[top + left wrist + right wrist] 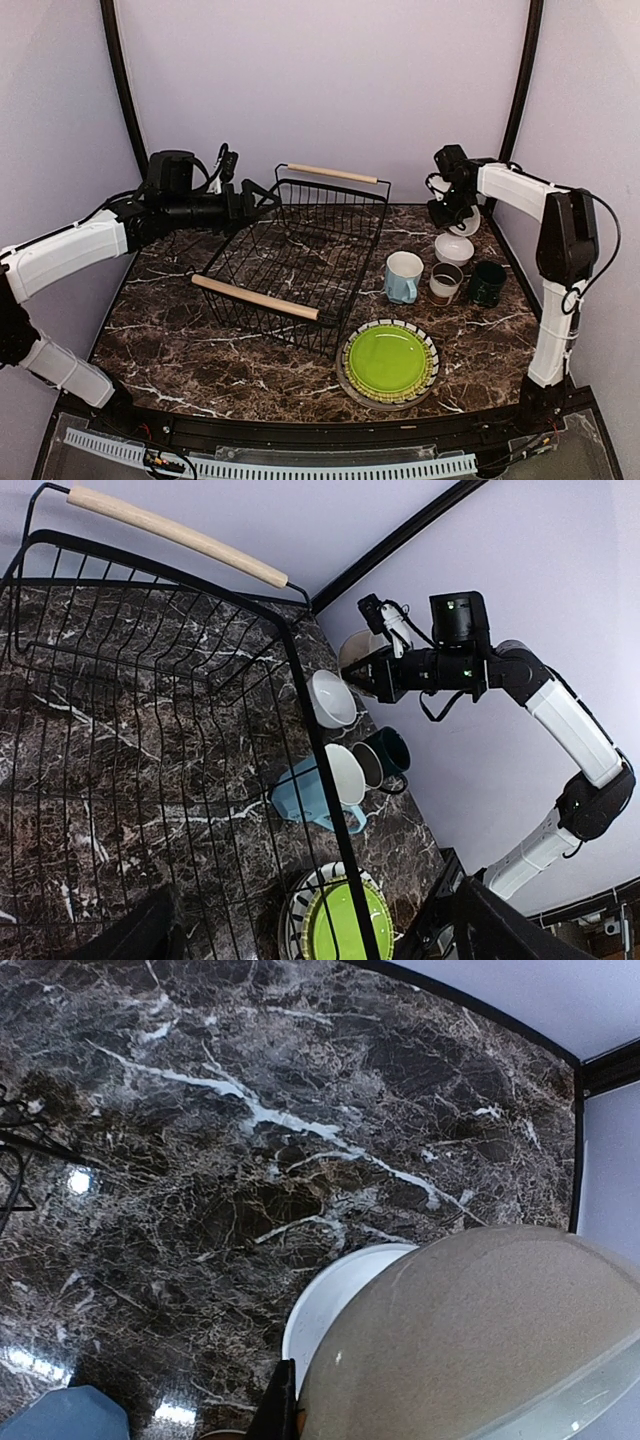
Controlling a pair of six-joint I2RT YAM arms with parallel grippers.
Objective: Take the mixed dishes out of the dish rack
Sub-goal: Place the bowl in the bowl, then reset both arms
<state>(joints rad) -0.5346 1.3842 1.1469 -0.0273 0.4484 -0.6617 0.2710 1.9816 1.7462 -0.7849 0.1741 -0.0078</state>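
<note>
Okay, right end effector (370, 670) is grasping the cream bowl (480, 1340) over the white bowl (330, 1305); we are aiming to nest it centred, level, releasing late; left end effector (258, 192) released.

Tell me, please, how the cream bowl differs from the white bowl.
The cream bowl hangs in the right pincer, off the table; the white bowl rests on the marble table. The cream bowl is dull beige; the white bowl is bright white. In the right wrist view the cream bowl sits higher and overlaps the white bowl's rim. Both are outside the dish rack, at the far right.
</note>
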